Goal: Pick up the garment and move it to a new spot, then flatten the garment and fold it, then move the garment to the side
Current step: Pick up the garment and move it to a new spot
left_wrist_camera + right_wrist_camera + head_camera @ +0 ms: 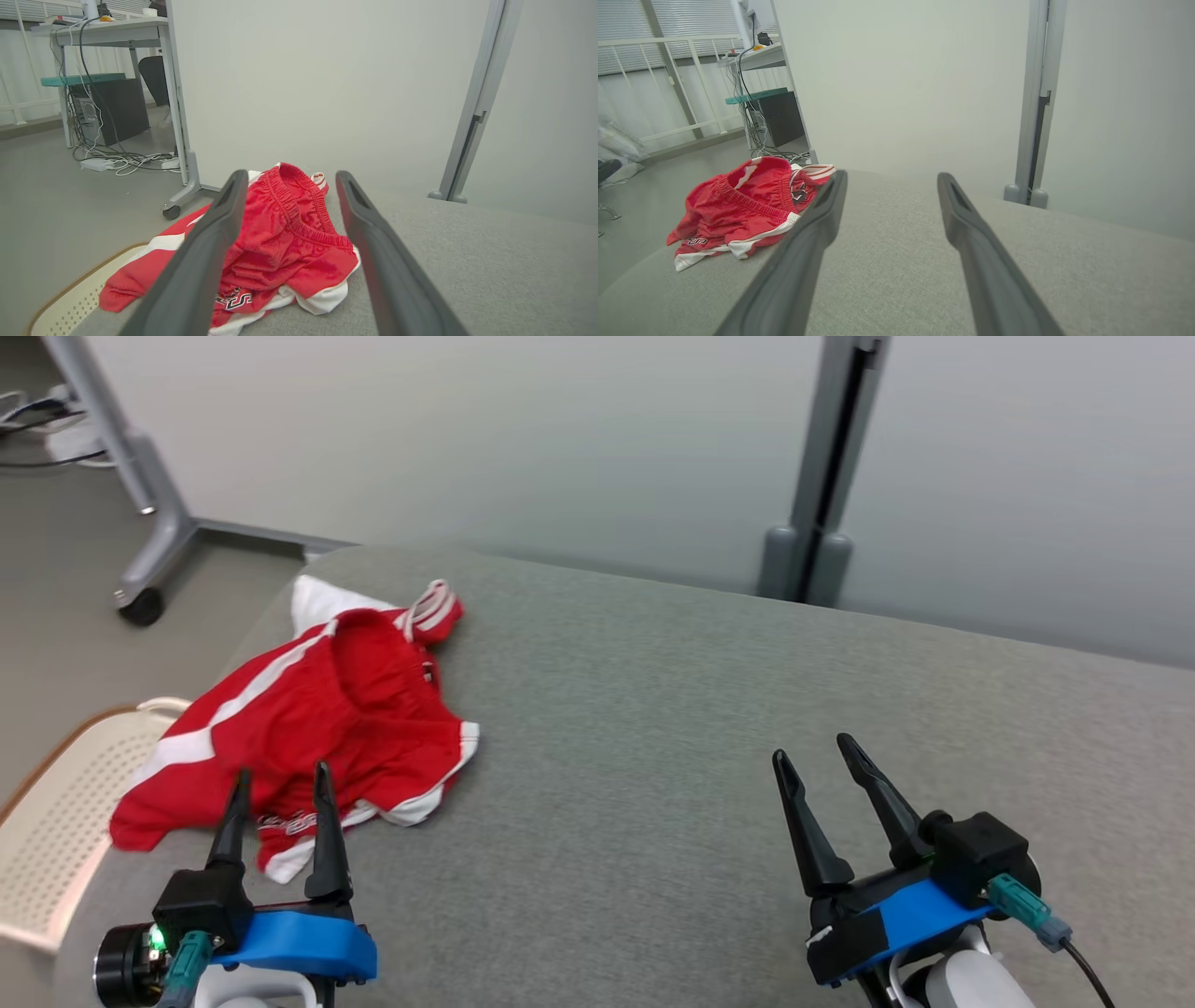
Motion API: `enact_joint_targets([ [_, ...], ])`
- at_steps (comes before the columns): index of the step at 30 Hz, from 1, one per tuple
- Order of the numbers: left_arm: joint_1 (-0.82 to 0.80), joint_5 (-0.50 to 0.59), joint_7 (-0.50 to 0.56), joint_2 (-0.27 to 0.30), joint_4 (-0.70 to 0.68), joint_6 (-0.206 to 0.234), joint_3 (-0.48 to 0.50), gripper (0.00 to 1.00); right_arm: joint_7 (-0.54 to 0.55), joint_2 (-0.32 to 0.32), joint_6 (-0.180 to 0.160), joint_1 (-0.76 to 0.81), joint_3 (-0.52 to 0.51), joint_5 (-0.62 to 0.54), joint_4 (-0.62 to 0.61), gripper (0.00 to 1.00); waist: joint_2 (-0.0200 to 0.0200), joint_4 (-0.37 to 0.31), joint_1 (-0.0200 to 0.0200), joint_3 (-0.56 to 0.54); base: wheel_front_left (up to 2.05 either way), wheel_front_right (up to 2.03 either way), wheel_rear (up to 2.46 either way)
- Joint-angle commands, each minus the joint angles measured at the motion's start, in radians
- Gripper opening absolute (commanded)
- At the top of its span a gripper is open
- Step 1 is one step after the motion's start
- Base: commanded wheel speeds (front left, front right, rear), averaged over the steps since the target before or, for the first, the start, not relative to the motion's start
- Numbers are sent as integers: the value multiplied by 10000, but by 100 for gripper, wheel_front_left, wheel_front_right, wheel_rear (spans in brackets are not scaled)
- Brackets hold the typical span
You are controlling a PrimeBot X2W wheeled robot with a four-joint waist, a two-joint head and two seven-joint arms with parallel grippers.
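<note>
L gripper [283,769] lower left, spread, tips by red garment [317,709] bunched left-centre on grey table [653,709]. R gripper [811,748] lower right, spread. White basket [56,821] at left edge, contents unclear. L wrist view adds desk [107,32] w/ cables [121,161], upper left.

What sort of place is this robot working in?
Likely an office or lab, not a home: a pale partition on a wheeled foot, a desk with a computer tower and loose cables on the floor, and red shorts on a grey padded worktop.
</note>
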Motion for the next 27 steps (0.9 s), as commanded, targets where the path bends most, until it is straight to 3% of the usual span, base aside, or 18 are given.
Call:
enact_joint_targets([
  [1, -94, -42, -29, -13, 55, 19, 74, 100, -33, -11, 3, -43, 54, 30, -39, 100, 0, 478, 0, 233, 0, 0, 0],
  [6, -82, -116, -28, -17, 205, -58, 252, 100, -35, -24, 3, -60, 196, 83, -106, 100, 0, 1151, 0, 216, 0, 0, 0],
  [14, -61, -133, -28, -23, 323, -138, 350, 100, -33, -43, 3, -98, 319, 88, -114, 100, 0, 1574, 0, 199, 0, 0, 0],
  [21, -202, -301, -28, -28, 502, -215, 497, 100, -33, -118, 1, -154, 455, 158, -198, 100, 0, 1457, 0, 248, 0, 0, 0],
  [27, -773, -1159, 455, 263, 728, -662, 510, 100, -33, -203, 1, -243, 392, 148, -330, 100, 0, 1034, 0, 407, 0, 0, 0],
])
